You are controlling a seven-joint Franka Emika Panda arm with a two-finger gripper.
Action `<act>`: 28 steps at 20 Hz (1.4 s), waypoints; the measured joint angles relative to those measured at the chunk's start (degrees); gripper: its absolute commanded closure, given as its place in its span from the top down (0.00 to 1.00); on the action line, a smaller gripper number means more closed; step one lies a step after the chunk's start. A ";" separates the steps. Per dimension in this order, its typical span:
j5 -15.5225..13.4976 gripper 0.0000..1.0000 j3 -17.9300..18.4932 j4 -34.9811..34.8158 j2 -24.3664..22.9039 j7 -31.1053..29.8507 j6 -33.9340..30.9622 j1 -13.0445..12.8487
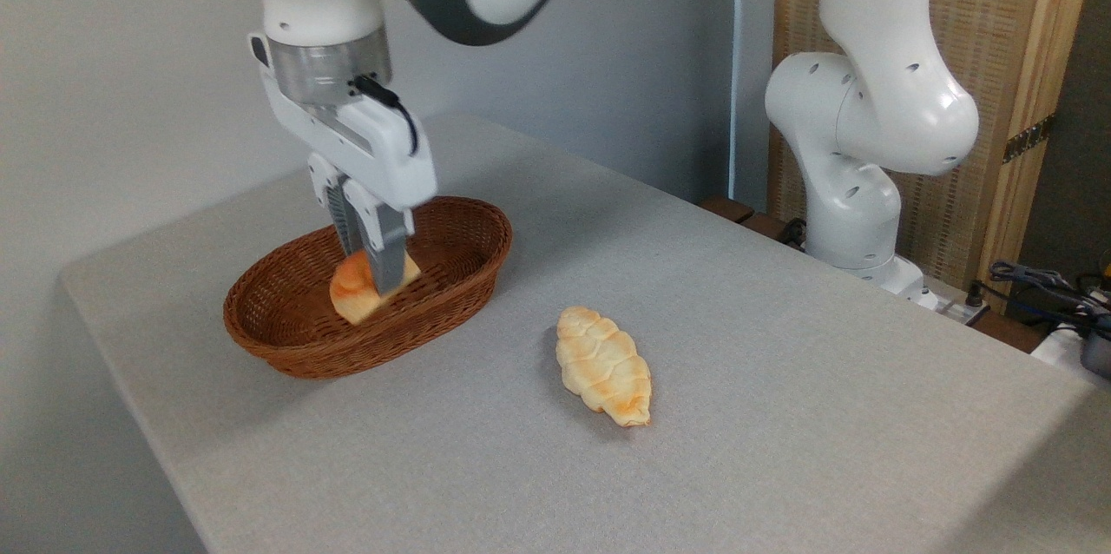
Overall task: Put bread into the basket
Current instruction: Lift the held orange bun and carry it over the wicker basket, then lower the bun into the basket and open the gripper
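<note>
The bread, a small round orange-golden bun, hangs between my fingers over the middle of the basket. My gripper is shut on it and points straight down. The near finger covers part of the bun. The basket is an oval, shallow, reddish-brown wicker one at the left side of the grey table. Whether the bun touches the basket floor I cannot tell.
A longer, paler braided loaf lies on the table right of the basket. The white arm base stands at the back right, with cables beyond the table's edge. The table's left edge runs left of the basket.
</note>
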 measured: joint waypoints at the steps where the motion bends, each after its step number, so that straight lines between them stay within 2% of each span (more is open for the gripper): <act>1: -0.01 0.72 -1.17 0.00 0.20 -0.98 0.12 -0.09; 2: -0.03 0.97 -3.29 0.00 0.62 -2.65 0.61 -0.16; 3: -0.03 1.00 -5.32 -0.01 1.19 -4.16 1.49 -0.25; 7: 0.00 1.00 -9.43 -0.12 3.98 -6.89 7.47 -0.49; 11: 0.00 1.00 -11.33 -0.15 7.60 -7.25 12.36 -0.44; 28: 0.01 1.00 -12.00 0.55 8.58 -7.25 12.85 -0.10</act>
